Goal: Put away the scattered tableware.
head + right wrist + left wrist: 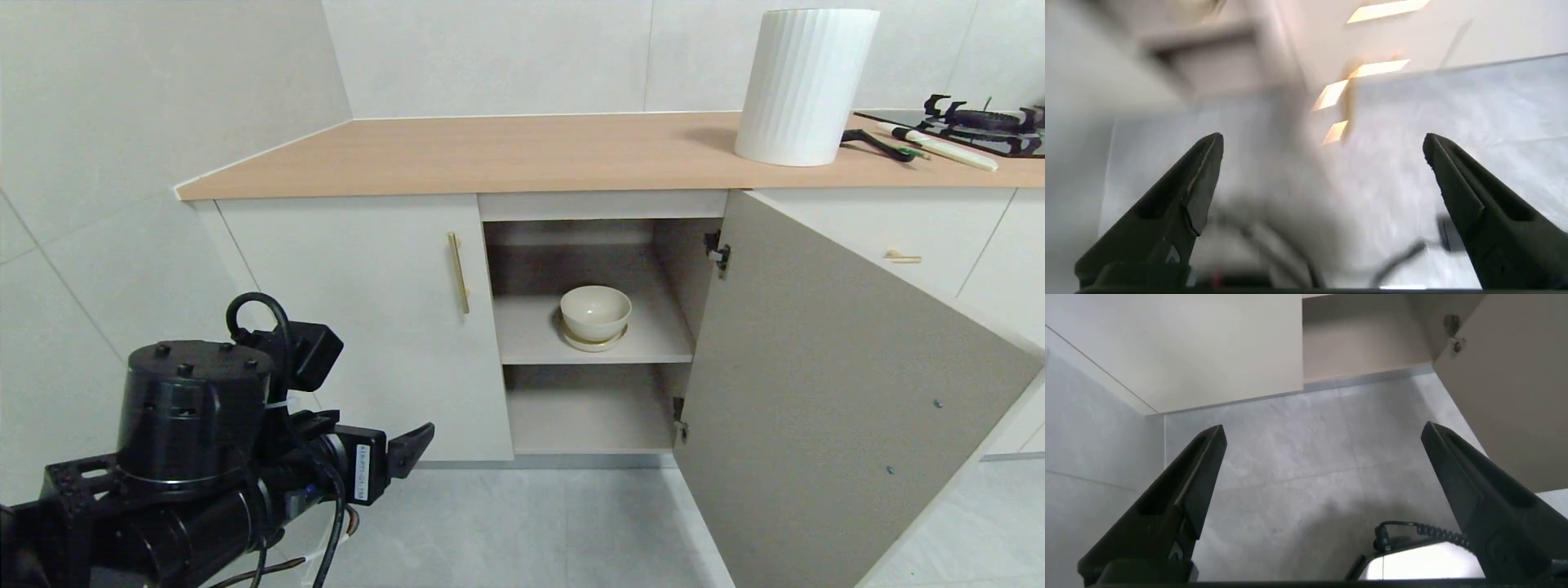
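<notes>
A: Nearest first: how did the left fingers [1184, 506] stand?
B: Spread wide with nothing between them, low over the pale grey tiled floor [1290, 457] in front of the cabinet. The right fingers [1180, 208] were just as wide and empty, also above the floor. I judged both arms were free because nothing needed carrying at that moment
A: And the grey cabinet door [816, 384]?
B: It stood fully open, presumably to give access to the shelves
A: Where was the tableware?
B: A cream ceramic bowl [595, 310] sat upright on a shallow cream plate [593, 340] on the upper shelf [531, 335], well apart from both arms. Stacked like that, it looked stored
A: Farther back?
B: On the light wooden counter [490, 151] stood a tall white ribbed cylinder [804, 86]. Just beside it lay a cream-handled utensil [947, 149], by the black hob [984, 122]. That one probably had yet to be put away
</notes>
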Robot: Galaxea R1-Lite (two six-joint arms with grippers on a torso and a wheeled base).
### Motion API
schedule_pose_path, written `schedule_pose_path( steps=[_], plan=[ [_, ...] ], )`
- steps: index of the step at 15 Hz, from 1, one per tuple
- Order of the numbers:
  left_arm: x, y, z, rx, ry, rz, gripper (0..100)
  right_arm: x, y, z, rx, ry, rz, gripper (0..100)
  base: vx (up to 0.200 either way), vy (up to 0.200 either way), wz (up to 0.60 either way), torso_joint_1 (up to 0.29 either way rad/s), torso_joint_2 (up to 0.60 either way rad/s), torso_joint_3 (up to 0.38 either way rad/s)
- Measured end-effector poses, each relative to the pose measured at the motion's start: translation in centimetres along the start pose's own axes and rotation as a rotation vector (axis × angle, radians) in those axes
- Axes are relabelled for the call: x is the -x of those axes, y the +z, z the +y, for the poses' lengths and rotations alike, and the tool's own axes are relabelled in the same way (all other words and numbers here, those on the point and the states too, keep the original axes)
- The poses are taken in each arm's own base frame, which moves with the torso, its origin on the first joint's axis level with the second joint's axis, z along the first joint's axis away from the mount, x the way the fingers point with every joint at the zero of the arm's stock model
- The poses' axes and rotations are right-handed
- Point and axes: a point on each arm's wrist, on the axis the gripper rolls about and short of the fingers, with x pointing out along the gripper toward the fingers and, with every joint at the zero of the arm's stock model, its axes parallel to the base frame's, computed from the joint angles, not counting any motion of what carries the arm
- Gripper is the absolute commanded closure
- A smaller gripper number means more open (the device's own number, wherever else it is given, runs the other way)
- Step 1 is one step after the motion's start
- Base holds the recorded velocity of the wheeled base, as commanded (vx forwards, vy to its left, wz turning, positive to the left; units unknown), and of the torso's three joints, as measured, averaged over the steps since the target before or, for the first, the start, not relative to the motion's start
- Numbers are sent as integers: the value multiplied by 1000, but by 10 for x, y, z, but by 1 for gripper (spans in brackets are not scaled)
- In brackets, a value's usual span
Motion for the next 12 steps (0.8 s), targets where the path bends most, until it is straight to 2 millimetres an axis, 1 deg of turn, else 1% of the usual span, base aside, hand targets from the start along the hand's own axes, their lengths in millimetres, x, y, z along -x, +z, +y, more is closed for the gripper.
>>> schedule_pose_path(
  steps=[3,6,8,10,12],
  plan=[
    [0,0,0,0,0,1,0,-37,15,-9,-88,-122,-100,0,0,0,0,0,0,0],
    [0,0,0,0,0,1,0,-68,17,-21,-131,-209,-100,0,0,0,0,0,0,0],
    [0,0,0,0,0,1,0,-84,14,-26,-140,-236,-71,0,0,0,0,0,0,0],
    [0,0,0,0,0,1,0,-95,9,-27,-135,-228,-19,0,0,0,0,0,0,0],
    [0,0,0,1,0,1,0,-101,3,-19,-118,-132,31,0,0,0,0,0,0,0]
  ],
)
